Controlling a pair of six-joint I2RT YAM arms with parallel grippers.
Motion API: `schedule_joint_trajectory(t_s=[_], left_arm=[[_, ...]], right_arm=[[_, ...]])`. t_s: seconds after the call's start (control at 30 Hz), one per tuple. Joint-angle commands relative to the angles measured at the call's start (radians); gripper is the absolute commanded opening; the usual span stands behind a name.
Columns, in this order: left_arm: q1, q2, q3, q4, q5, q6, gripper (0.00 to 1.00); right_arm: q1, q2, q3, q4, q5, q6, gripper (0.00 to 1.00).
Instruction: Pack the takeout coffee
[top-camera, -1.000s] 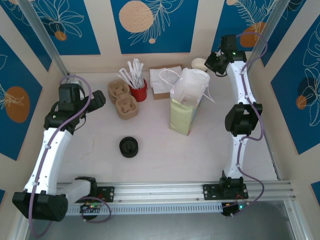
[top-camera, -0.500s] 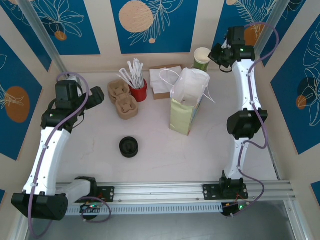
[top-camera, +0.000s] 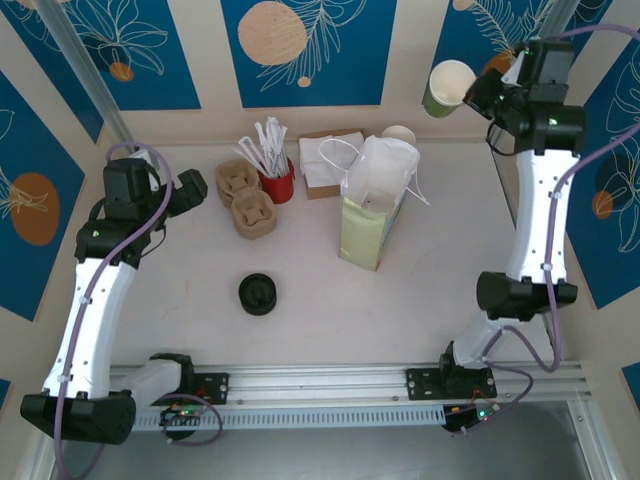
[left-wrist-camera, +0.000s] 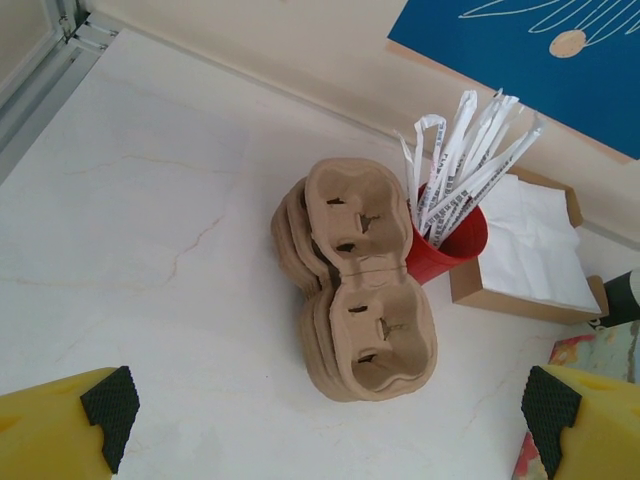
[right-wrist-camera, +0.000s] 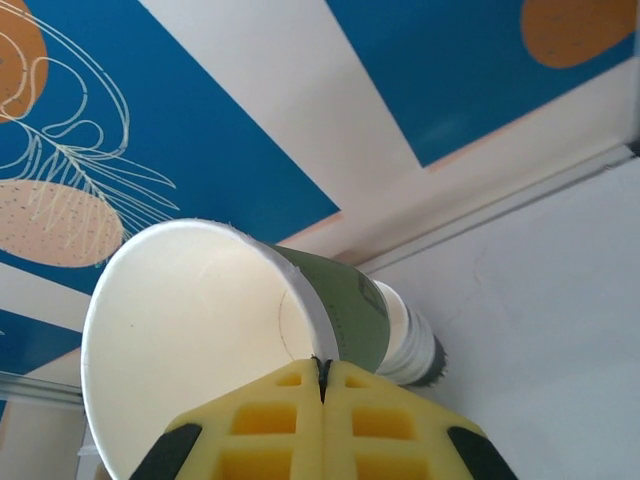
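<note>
Right wrist: right gripper (right-wrist-camera: 320, 375) pinched tight on the rim of the takeout coffee (right-wrist-camera: 200, 320); cup lidless, tipped sideways, raised. Left gripper (top-camera: 193, 195) fully spread, holding nothing, cup carriers (left-wrist-camera: 350, 280) ahead of it.

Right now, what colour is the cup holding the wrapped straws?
The straw cup is red, seen best in the left wrist view.

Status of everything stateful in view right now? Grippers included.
takeout coffee cup: in the air, tilted, lidless, empty.
right gripper: shut on the cup's rim.
left gripper: open, holding nothing.
paper bag: upright, mouth open.
cup stack: upright, nested.
black lids: piled, lying flat.
cup carriers: stacked, nested.
</note>
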Motion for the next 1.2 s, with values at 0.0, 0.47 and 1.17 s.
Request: schedule_joint_trajectory(t_s=[0.0,0.47,1.17], left_arm=[[-0.009,-0.019,0.017,-0.007,0.046,-0.022,1.0],[-0.012,-0.054,-0.062,0.006,0.148,-0.024,0.99],[-0.068,-0.134,-0.243,-0.003,0.151,-0.072,0.97]], right_arm=[[-0.036,-0.103,-0.152,-0.018,-0.002,-0.023,0.0],[-0.158,-0.592,-0.852,0.012,-0.026,-0.048,0.0],[0.201,-0.935,-1.386,0.019,-0.045,0.124,0.0]])
